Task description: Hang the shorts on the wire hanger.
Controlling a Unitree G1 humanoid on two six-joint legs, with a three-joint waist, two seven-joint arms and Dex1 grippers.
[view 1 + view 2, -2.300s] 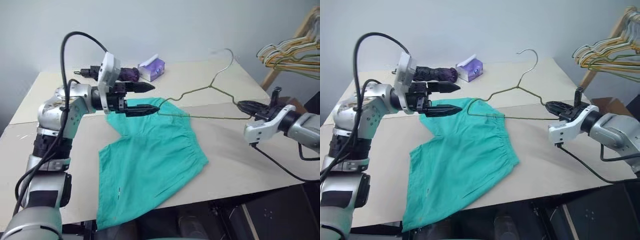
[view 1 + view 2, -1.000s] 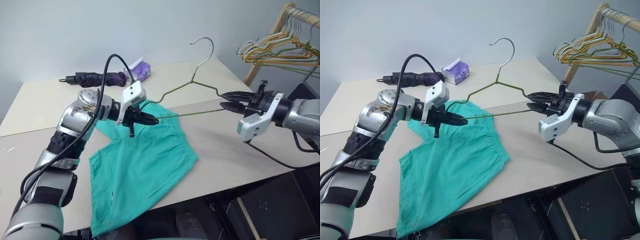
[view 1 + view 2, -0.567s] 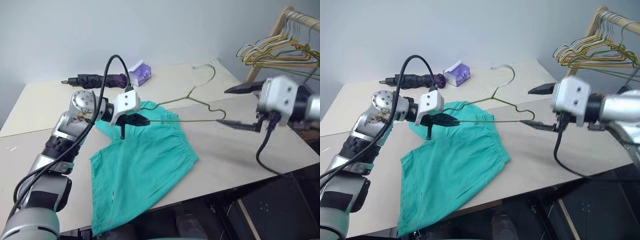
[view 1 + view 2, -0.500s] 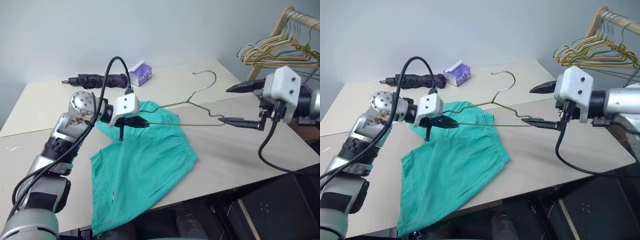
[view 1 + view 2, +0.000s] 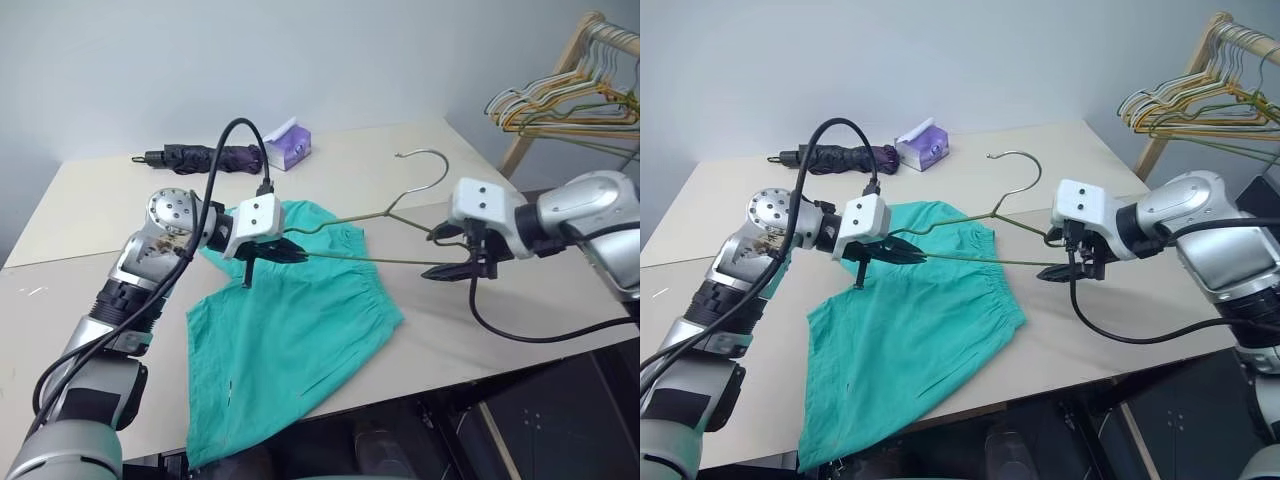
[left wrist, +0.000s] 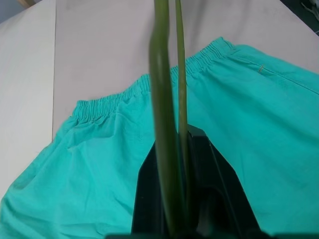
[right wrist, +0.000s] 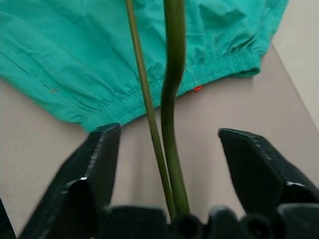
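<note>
Bright even light, soft shadows, sharp.

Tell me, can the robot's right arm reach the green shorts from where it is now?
Probably yes. The right gripper hangs just past the waistband edge of the shorts, and nothing lies on the table between them. But the wire hanger runs between its open fingers, while the left gripper is shut on its other end.
</note>
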